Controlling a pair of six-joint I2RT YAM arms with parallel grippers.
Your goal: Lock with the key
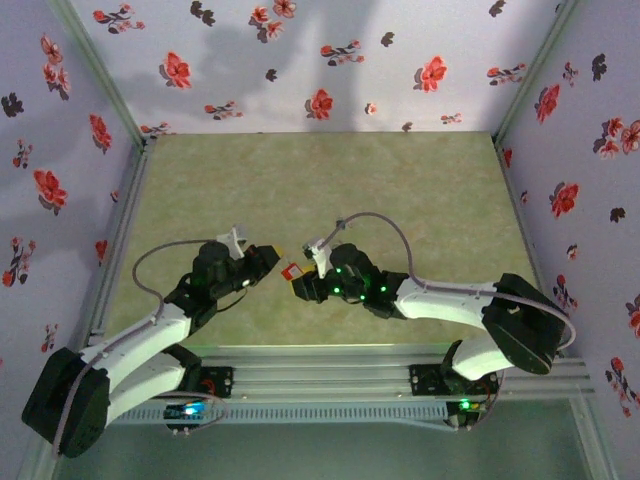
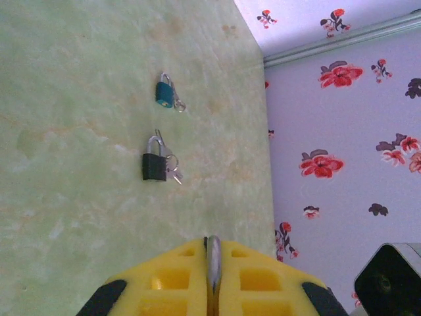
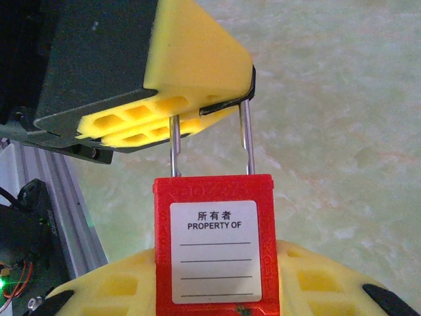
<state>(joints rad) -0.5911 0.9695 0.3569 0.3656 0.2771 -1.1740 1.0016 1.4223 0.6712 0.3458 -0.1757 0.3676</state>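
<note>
The red padlock (image 3: pixel 214 243), with a white "PROPERTY OF" label, stands upright between the yellow fingers of my right gripper (image 3: pixel 214 289), which is shut on its body. Its metal shackle (image 3: pixel 247 138) rises into my left gripper's yellow fingers (image 3: pixel 191 72). In the left wrist view the left gripper (image 2: pixel 212 249) is shut on that silvery shackle bar (image 2: pixel 213 266). From above, the two grippers meet at mid-table, left gripper (image 1: pixel 268 258) and right gripper (image 1: pixel 300 285), with the red padlock (image 1: pixel 291 271) between them. The key is hidden.
A black padlock (image 2: pixel 154 166) with small silvery keys (image 2: pixel 174 174) and a teal padlock (image 2: pixel 164 94) lie on the green table (image 2: pixel 79 131). Flowered walls (image 2: pixel 342 164) enclose the table. An aluminium rail (image 1: pixel 330 362) runs along the near edge.
</note>
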